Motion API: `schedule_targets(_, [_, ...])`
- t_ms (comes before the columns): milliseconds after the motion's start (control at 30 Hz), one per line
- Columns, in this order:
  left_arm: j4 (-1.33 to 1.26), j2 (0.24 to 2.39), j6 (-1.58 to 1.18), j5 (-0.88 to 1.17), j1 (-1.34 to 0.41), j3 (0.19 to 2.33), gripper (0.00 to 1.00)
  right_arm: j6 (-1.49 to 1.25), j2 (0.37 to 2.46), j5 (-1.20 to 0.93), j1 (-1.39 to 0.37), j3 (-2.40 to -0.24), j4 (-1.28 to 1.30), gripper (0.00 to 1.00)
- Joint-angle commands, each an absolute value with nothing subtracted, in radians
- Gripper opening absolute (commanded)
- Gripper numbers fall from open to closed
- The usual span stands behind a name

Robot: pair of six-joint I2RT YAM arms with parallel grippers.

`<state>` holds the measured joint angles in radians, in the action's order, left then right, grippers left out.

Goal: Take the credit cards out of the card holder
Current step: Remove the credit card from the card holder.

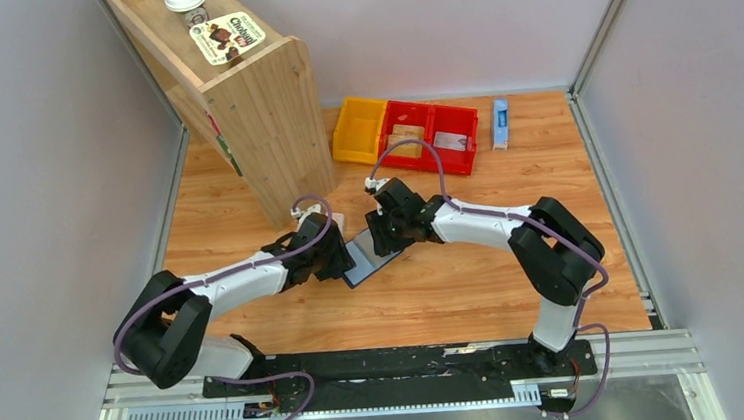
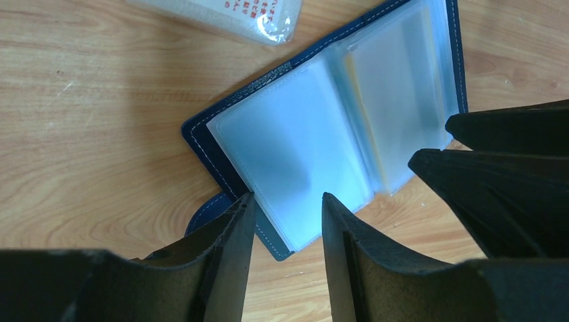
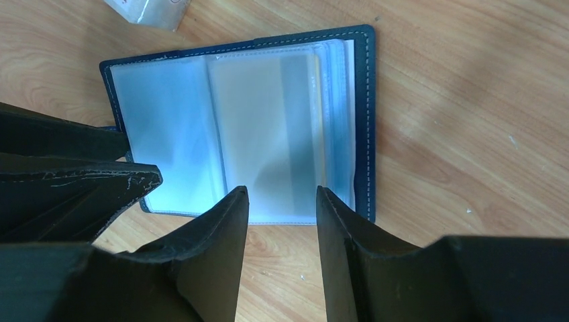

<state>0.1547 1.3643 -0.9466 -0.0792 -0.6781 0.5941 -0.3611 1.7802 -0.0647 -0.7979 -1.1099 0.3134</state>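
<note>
The navy card holder [image 1: 369, 253] lies open and flat on the wooden table between both arms. Its clear sleeves face up inside the navy cover [image 2: 201, 144] [image 3: 366, 121]. A tan-yellow credit card edge [image 2: 366, 127] shows in a right-hand sleeve, and a pale grey card [image 3: 268, 127] sits behind the top sleeve. My left gripper [image 1: 344, 257] [image 2: 285, 198] is open, its fingertips straddling the holder's near corner. My right gripper [image 1: 387, 237] [image 3: 282, 191] is open at the opposite page's edge, and nothing is pinched in either.
A pink-and-white packet [image 2: 228, 13] [image 3: 144, 10] lies just beyond the holder. A wooden shelf unit [image 1: 249, 99] stands at the back left. A yellow bin [image 1: 360, 129], red bins [image 1: 432, 135] and a slim blue-and-white box [image 1: 501, 123] line the back.
</note>
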Motion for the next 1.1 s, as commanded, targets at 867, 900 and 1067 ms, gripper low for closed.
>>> schedule_targets(867, [0.220, 1.568, -0.819, -0.011, -0.669, 0.779, 0.50, -0.354, 1.818, -0.047, -0.827, -1.112, 0.387, 0.54])
schedule_targets(900, [0.212, 1.566, -0.822, -0.008, -0.667, 0.775, 0.50, -0.354, 1.819, -0.078, -0.827, -1.112, 0.370, 0.53])
schedule_targets(1067, [0.150, 1.551, -0.834, 0.015, -0.652, 0.726, 0.50, -0.364, 1.812, -0.190, -0.825, -1.098, 0.290, 0.52])
